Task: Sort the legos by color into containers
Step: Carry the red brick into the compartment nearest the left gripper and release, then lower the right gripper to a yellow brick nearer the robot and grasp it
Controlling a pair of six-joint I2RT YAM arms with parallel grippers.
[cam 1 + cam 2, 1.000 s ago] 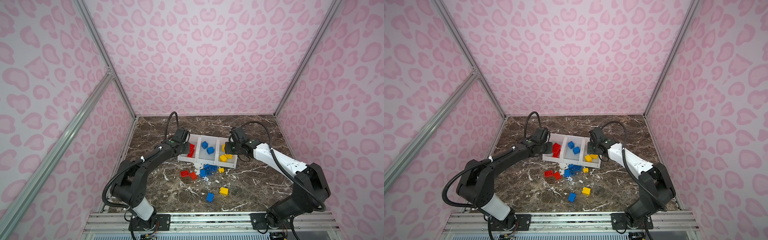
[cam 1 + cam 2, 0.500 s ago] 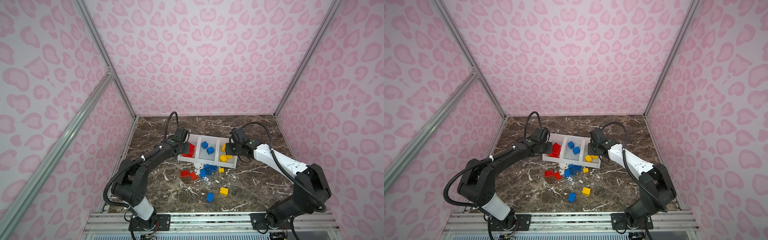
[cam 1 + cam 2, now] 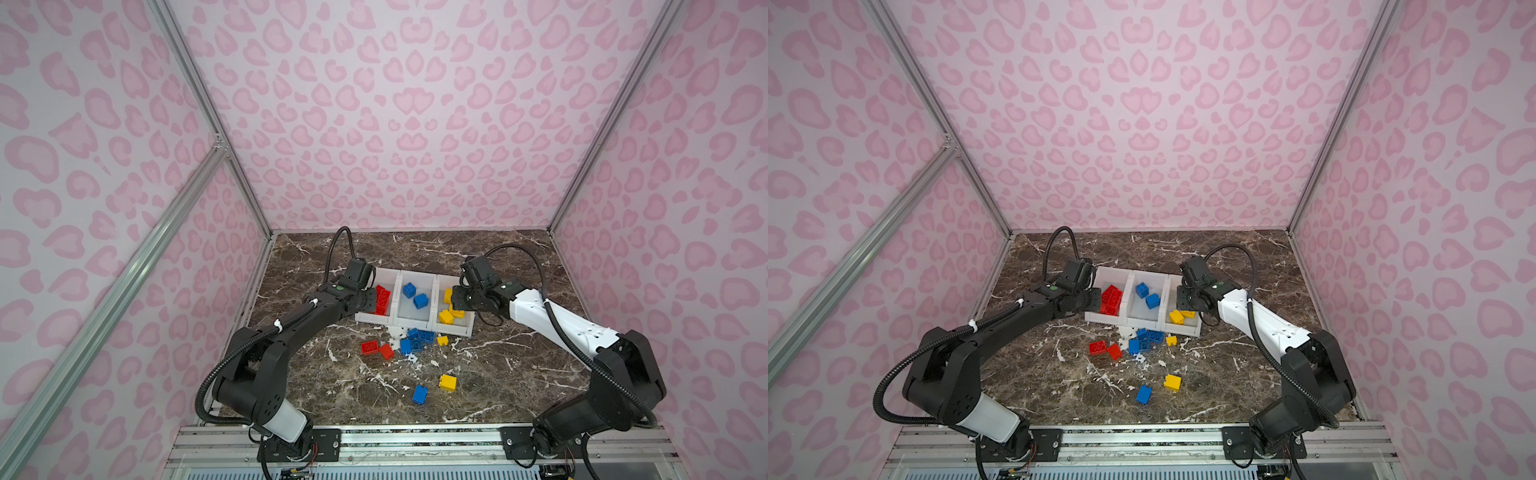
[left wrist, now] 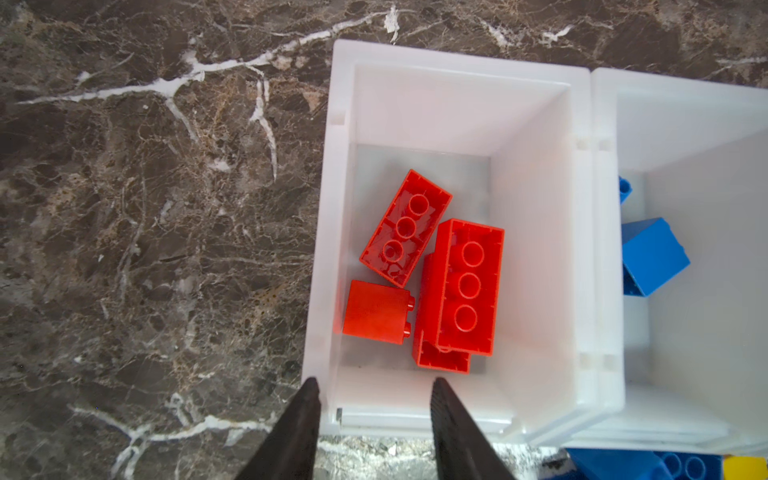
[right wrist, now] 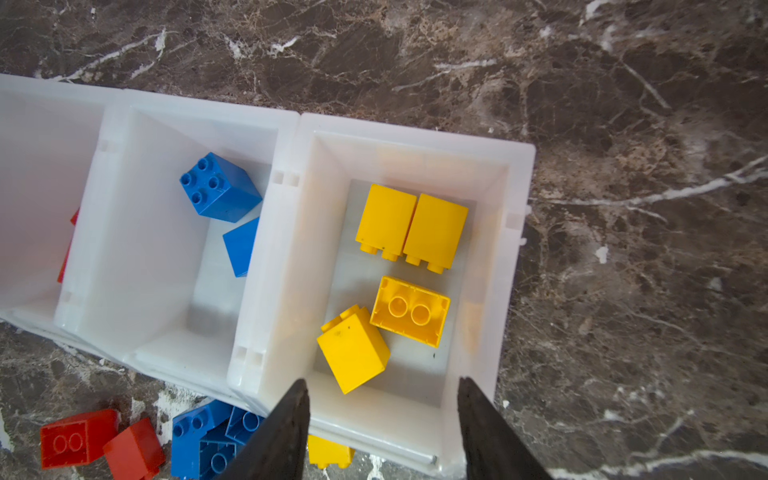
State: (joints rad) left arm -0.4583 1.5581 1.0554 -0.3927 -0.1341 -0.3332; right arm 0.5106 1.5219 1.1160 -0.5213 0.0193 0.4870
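Observation:
Three joined white containers (image 3: 411, 326) stand in a row at mid-table. My left gripper (image 4: 374, 382) hangs open and empty over the near rim of the left bin (image 4: 536, 232), which holds several red legos (image 4: 467, 286). Over the right bin (image 5: 286, 266) my right gripper (image 5: 382, 381) is also open and empty, with several yellow legos (image 5: 409, 309) below it. Two blue legos (image 5: 218, 187) lie in the middle bin. In both top views the grippers (image 3: 365, 301) (image 3: 1183, 301) flank the row.
Loose legos lie in front of the bins: two red (image 3: 370, 347), a blue cluster (image 3: 417, 340) and a small yellow one (image 3: 443, 340). Nearer the front edge sit a blue one (image 3: 419, 394) and a yellow one (image 3: 448, 382). Pink patterned walls enclose the marble table.
My left gripper has gone from shut to open over the left bin. Neither arm has visibly shifted otherwise.

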